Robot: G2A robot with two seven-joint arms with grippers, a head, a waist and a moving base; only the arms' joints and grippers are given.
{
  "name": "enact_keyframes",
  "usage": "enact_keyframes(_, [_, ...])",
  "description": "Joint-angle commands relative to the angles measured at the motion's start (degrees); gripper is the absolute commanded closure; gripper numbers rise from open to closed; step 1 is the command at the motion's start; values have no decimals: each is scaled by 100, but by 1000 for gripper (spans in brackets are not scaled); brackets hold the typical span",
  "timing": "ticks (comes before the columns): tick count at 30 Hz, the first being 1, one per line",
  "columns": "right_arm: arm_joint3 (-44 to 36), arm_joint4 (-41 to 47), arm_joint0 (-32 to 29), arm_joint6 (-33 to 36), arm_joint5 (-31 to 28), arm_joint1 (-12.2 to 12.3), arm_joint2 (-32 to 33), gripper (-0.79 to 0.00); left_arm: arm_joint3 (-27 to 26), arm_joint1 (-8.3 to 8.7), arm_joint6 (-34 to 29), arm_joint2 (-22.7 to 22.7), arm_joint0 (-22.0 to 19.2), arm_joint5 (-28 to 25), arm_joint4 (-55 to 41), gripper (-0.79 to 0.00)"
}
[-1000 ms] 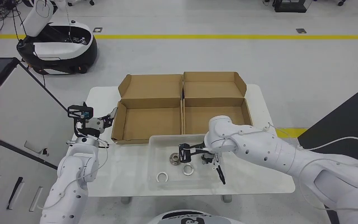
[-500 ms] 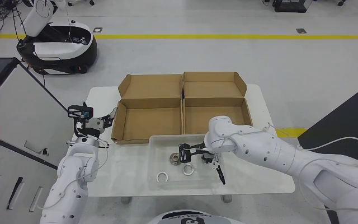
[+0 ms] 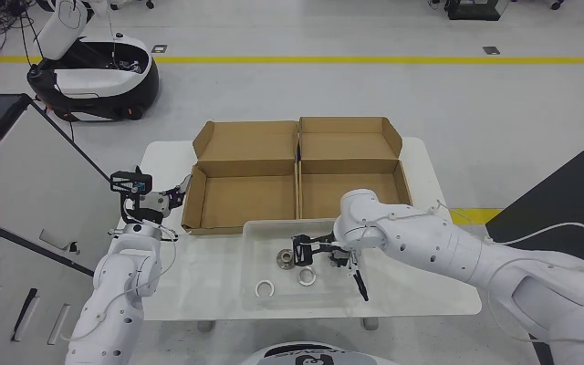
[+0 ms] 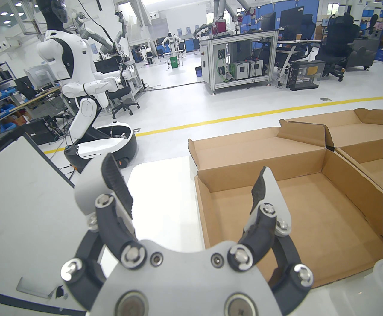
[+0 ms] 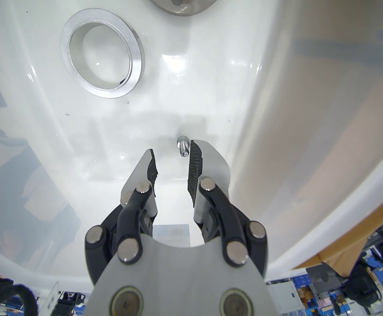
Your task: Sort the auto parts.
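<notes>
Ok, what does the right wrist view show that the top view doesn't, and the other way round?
Right wrist, not top: a small bolt lying on the white tray between the open right gripper's fingertips.
Top, not right wrist: most of the cardboard boxes behind the tray, the open left gripper beside them, and a second ring near the tray's front edge.
Both: the tray, a metal ring and the flanged part next to it.

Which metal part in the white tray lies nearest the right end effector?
The small silver bolt, just off the tips of the right end effector; the flat silver metal ring lies farther away.
</notes>
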Motion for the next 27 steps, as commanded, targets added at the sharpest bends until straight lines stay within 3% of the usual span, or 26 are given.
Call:
enact_keyframes(1, [-2,4,4,-1,-1,1,-3,-95,0,0,0,0,0,0,0,-785])
enact_keyframes(3, [5,13,5,-4,-4,3,-8,0,0,0,0,0,0,0,0,-785])
enact_keyframes(13, [21,103,69,-5,-5,38,53,0,0,0,0,0,0,0,0,-785])
enact_keyframes(27, [-272,544,301,73,73,286,438,0,0,0,0,0,0,0,0,-785])
